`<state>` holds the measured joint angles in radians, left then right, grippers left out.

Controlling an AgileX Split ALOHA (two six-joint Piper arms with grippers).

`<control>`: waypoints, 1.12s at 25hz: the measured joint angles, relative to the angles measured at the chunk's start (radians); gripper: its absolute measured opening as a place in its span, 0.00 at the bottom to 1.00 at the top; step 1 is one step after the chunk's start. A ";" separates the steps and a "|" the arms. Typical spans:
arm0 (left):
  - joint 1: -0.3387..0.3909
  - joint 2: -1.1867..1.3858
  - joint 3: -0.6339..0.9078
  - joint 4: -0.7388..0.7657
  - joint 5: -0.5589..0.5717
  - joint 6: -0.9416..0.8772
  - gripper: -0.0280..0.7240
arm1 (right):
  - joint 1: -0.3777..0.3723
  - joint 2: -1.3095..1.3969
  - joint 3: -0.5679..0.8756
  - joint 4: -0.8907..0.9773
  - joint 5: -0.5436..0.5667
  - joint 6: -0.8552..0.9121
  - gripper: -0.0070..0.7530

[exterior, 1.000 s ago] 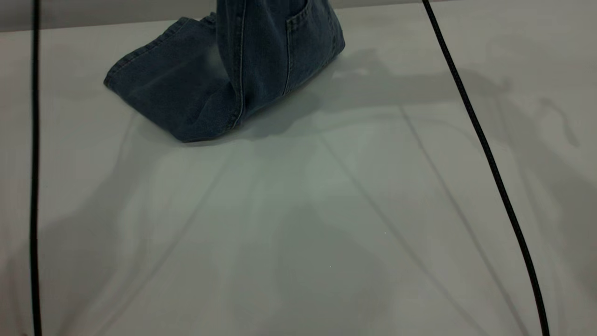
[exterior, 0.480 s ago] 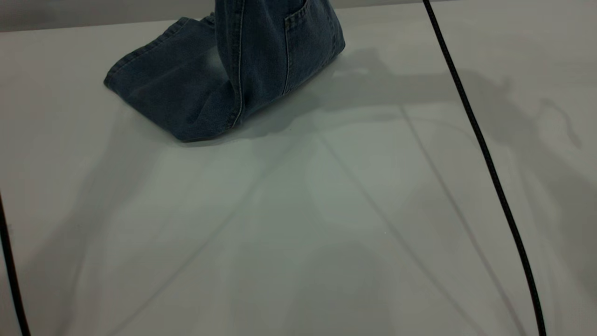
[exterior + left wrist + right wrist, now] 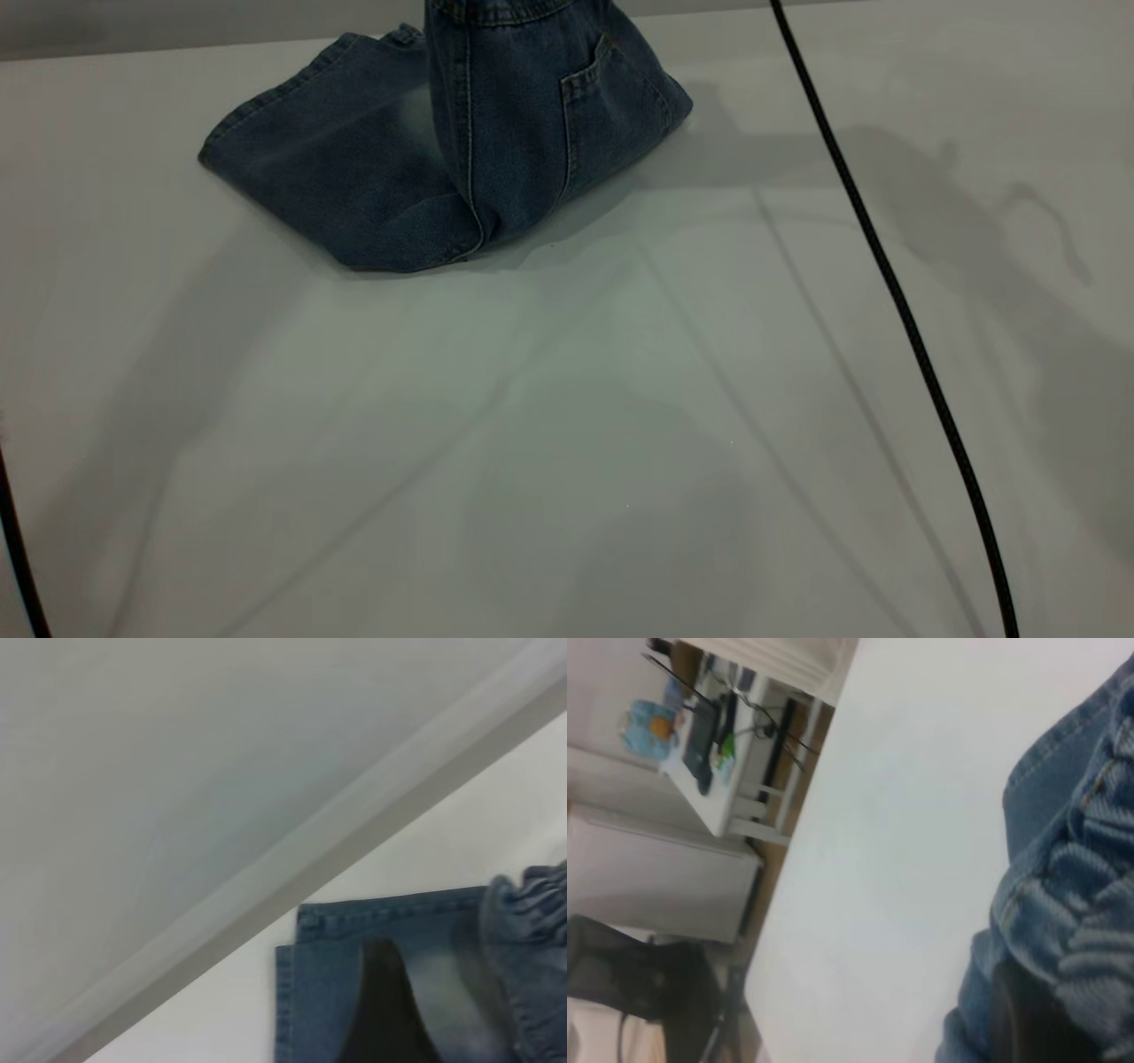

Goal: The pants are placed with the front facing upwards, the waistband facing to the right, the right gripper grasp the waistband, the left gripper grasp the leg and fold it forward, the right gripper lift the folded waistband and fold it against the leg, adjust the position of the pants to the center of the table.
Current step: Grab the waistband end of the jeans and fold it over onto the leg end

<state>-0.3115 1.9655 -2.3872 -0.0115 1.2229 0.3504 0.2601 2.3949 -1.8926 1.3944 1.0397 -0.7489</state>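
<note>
Exterior view: the pants (image 3: 443, 159) are lying near the table's (image 3: 567, 425) far edge, legs flat, the pocketed upper part rising upright out of frame; two black cables (image 3: 895, 301) are crossing the table nearer than the pants.

Left wrist view: a dark fingertip of the left gripper (image 3: 390, 1010) is showing over the hem; its opening cannot be told.

Right wrist view: the right gripper (image 3: 1028, 1019) is pinching the waistband (image 3: 1090, 930) closed.

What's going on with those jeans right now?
Right hand at the waistband, grip unclear. Pants lifted at that end, legs flat on table. Left hand above the legs. Nothing in the way.
</note>
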 joint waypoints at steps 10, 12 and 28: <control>0.000 0.000 0.000 -0.023 -0.002 0.009 0.62 | 0.056 0.032 0.000 0.118 -0.060 -0.116 0.11; 0.000 0.000 0.000 -0.023 -0.002 0.010 0.62 | 0.082 0.032 0.000 0.125 -0.093 -0.134 0.11; 0.000 0.000 0.000 -0.019 -0.002 0.011 0.62 | 0.161 0.110 0.000 0.211 -0.228 -0.164 0.49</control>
<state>-0.3115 1.9655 -2.3872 -0.0301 1.2209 0.3613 0.4216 2.5044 -1.8926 1.6052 0.8117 -0.9126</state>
